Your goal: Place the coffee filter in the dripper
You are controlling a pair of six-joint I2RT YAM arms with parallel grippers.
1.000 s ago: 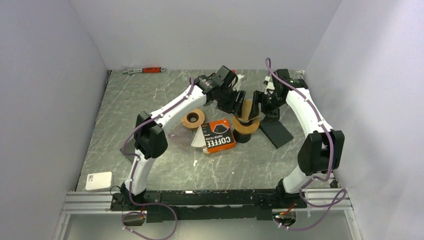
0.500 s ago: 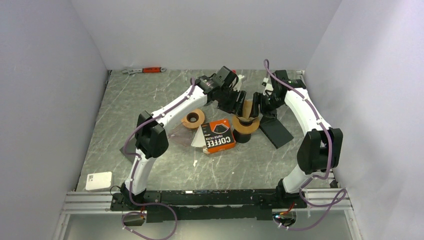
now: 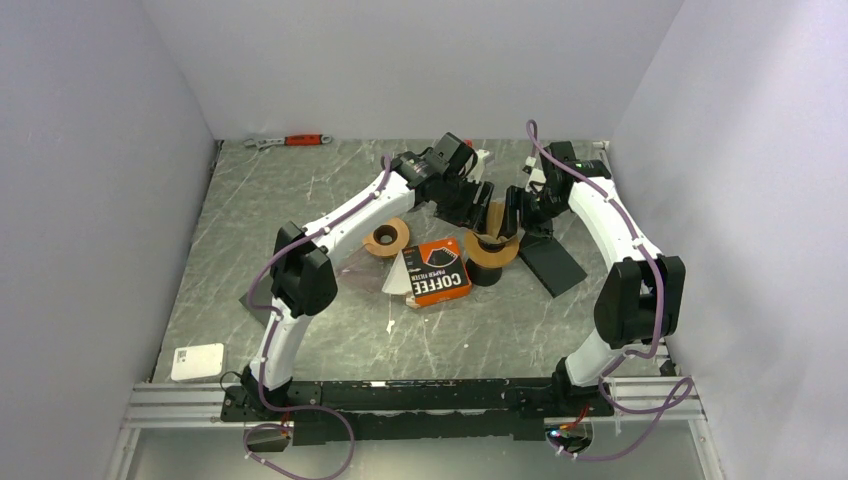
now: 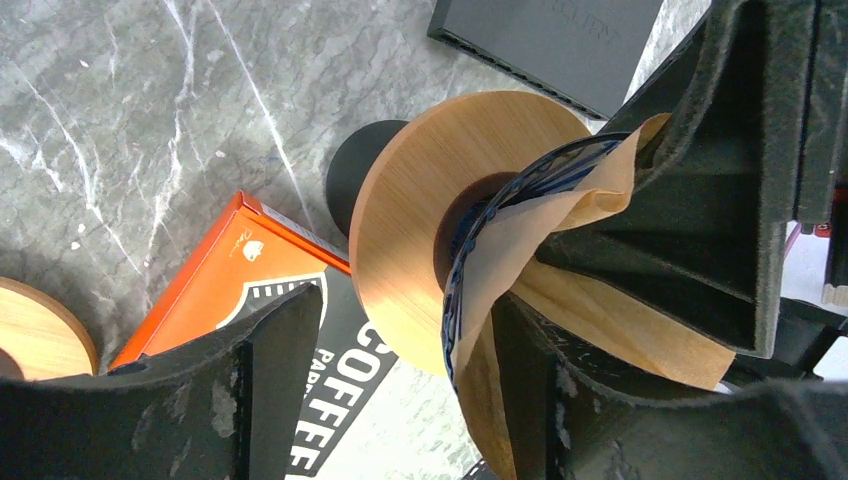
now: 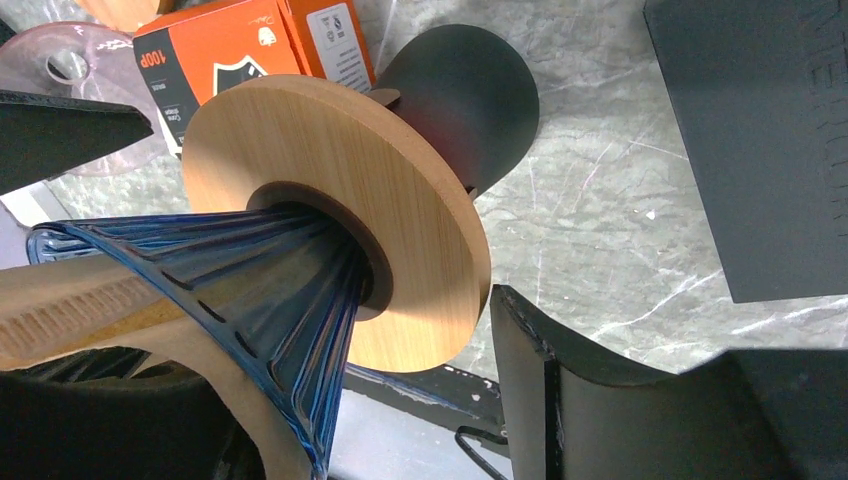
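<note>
The dripper [image 3: 491, 247] is a blue glass cone [image 5: 270, 270] in a round wooden collar [image 4: 420, 220] on a black cup [image 5: 470, 90], right of the orange box. The brown paper coffee filter [image 4: 610, 320] sits crumpled in the cone's mouth, part of it sticking out above the rim [image 3: 495, 212]. My left gripper [image 3: 477, 203] is open; in its wrist view its jaws [image 4: 400, 345] straddle the cone's rim, one finger against the filter. My right gripper [image 3: 513, 213] is open too, its jaws [image 5: 330, 400] astride the cone's wall and collar.
An orange coffee filter box [image 3: 438, 271] lies left of the dripper, with a white paper cone [image 3: 397, 276] and a wooden ring [image 3: 386, 237] beside it. A black slab [image 3: 551, 265] lies to the right. A wrench [image 3: 292, 141] lies at the back, a white box [image 3: 197, 361] at the front left.
The right gripper has edged slightly closer to the dripper. The left gripper and filter stay almost where they were.
</note>
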